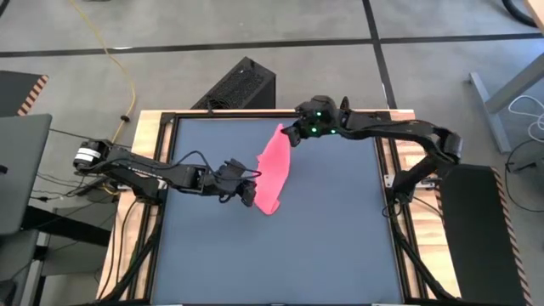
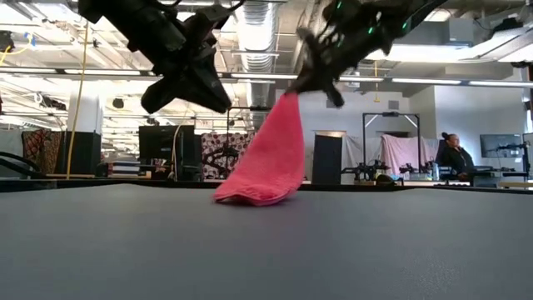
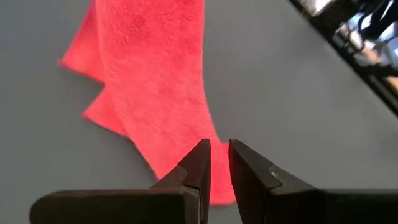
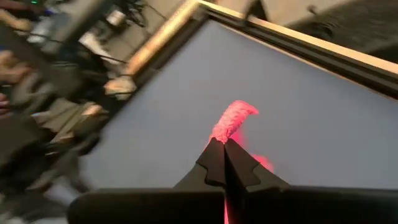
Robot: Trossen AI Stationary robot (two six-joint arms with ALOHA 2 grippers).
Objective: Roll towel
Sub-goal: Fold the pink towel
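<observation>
The pink towel (image 1: 274,174) is drawn up from the dark grey table (image 1: 340,246) into a slanting strip. Its top end is at my right gripper (image 1: 289,134), which is shut on it near the table's far edge. Its bottom end (image 2: 250,196) lies bunched on the table. In the low view the towel (image 2: 265,162) widens downward from the right gripper (image 2: 291,87). My left gripper (image 1: 248,194) hovers above the table just left of the towel's lower end. Its fingers stand a narrow gap apart (image 3: 219,149) with nothing between them. My right gripper pinches the towel's gathered top end (image 4: 231,124) between its two fingers; the cloth is bunched there. The fingers slant down from the table's right and far side. The towel hangs below them fairly straight, its lower end (image 2: 250,196) resting on the table.
A wooden frame (image 1: 161,127) rims the table. A black box (image 1: 242,85) stands on the floor beyond the far edge, and a laptop (image 1: 21,170) sits off the left side. A seated person (image 2: 454,154) shows far back in the room.
</observation>
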